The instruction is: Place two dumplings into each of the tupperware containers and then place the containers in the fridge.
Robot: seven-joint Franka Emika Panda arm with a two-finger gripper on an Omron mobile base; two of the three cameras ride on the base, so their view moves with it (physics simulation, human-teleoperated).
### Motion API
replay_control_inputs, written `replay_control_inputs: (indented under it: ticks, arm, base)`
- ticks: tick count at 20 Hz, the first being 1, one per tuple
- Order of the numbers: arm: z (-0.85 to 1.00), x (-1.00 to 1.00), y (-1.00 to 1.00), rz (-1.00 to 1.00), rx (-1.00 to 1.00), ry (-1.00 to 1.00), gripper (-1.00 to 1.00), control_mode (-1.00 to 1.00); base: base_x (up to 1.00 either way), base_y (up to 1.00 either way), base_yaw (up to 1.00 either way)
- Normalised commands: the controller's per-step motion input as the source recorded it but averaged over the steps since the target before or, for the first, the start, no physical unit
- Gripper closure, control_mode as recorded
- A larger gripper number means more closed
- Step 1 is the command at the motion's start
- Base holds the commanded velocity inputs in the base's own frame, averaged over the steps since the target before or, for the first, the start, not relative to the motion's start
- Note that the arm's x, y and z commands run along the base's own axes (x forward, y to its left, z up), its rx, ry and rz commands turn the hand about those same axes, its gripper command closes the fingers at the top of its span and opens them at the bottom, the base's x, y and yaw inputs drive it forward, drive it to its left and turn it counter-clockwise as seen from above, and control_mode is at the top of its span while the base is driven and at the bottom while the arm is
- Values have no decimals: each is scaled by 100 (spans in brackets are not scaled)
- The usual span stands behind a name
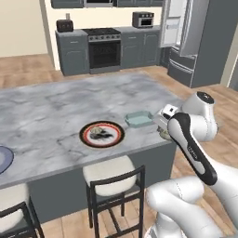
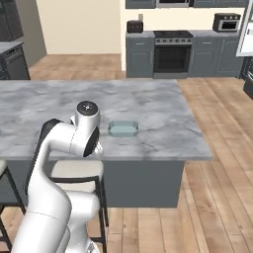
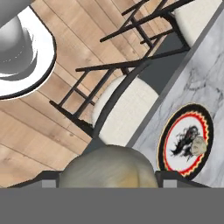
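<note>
- The hand (image 3: 108, 181) is closed on a tan dumpling (image 3: 108, 167), which sits between its two dark fingertips (image 3: 49, 180) at the bottom of the hand view.
- A second dumpling (image 3: 198, 146) lies on the red-and-black-rimmed plate (image 3: 168, 138), well apart from the hand.
- The hand (image 1: 163, 124) hangs at the desk's (image 1: 56, 107) near edge, just beside the pale blue-green tupperware container (image 1: 138, 119).
- A white-cushioned stool (image 1: 111, 170) stands below the desk.
</note>
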Motion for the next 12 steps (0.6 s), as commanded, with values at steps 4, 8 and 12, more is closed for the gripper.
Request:
replay_control_inputs:
  ticks: [4, 8, 12]
  arm:
    - [0, 0, 0, 0, 0, 0, 100, 100]
    - [0, 0, 0, 0, 0, 0, 100, 100]
    - [0, 0, 0, 0, 0, 0, 100, 100]
  base:
    - [39, -53, 0]
    - [64, -43, 0]
    - [58, -41, 1]
